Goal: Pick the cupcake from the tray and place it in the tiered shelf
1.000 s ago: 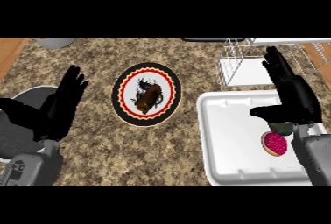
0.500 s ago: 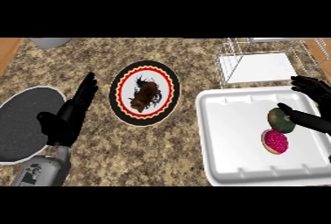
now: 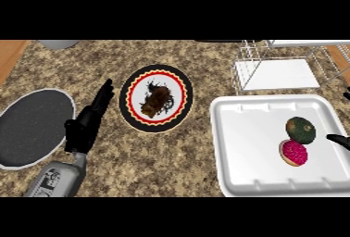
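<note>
The cupcake [image 3: 295, 153] with pink frosting lies in the right part of the white tray [image 3: 239, 139], touching a dark green round item [image 3: 301, 130] just behind it. The wire tiered shelf [image 3: 277, 74] with a white board stands behind the tray at the upper right. Only a sliver of my right hand [image 3: 338, 140] shows at the right edge, just right of the cupcake and apart from it. My left hand [image 3: 87, 121] is open on the left, fingers straight, beside the patterned plate, holding nothing.
A plate [image 3: 179, 76] with a red and black rim carries a dark brown food piece [image 3: 156, 97] at centre. A dark grey round plate [image 3: 31, 127] lies at far left. A grey object [image 3: 58, 44] sits at the top left. The wooden counter edge [image 3: 10, 55] is at far left.
My right hand has drawn off to the right edge, uncovering the dark green item and the cupcake. My left hand has sunk lower and nearer the patterned plate.
</note>
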Controlling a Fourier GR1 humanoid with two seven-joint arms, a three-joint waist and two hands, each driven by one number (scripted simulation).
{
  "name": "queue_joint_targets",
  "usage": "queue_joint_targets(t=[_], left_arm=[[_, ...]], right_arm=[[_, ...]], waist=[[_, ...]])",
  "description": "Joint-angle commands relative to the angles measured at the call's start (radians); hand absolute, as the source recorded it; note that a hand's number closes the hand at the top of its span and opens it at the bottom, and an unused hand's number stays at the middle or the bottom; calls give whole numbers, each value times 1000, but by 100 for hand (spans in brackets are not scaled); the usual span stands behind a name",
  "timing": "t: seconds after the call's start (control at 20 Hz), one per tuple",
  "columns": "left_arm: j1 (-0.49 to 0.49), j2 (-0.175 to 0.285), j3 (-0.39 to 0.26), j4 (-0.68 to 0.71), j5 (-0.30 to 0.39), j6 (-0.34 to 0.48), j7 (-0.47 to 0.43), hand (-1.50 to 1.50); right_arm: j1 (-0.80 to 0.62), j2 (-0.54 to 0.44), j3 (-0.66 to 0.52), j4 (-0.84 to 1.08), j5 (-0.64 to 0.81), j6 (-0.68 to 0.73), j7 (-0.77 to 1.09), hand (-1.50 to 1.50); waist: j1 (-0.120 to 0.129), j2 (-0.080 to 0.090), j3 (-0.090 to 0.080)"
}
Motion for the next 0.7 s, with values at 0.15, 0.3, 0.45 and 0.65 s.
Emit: queue_joint_targets(t=[0.15, 0.3, 0.45, 0.65], left_arm=[[22, 19, 18, -29, 14, -40, 17, 0], [3, -11, 15, 1, -32, 8, 17, 0], [41, -10, 29, 39, -5, -37, -57, 0], [22, -21, 15, 27, -33, -14, -35, 0]], right_arm=[[-25, -162, 86, -64, 120, 146, 25, -150], [-26, -179, 108, -188, 131, 135, 138, -150], [-45, -230, 134, -258, 153, 167, 241, -150], [22, -307, 222, -395, 263, 216, 262, -150]], waist=[[2, -8, -3], [-10, -11, -4], [-6, -10, -5], [-18, -14, -5]])
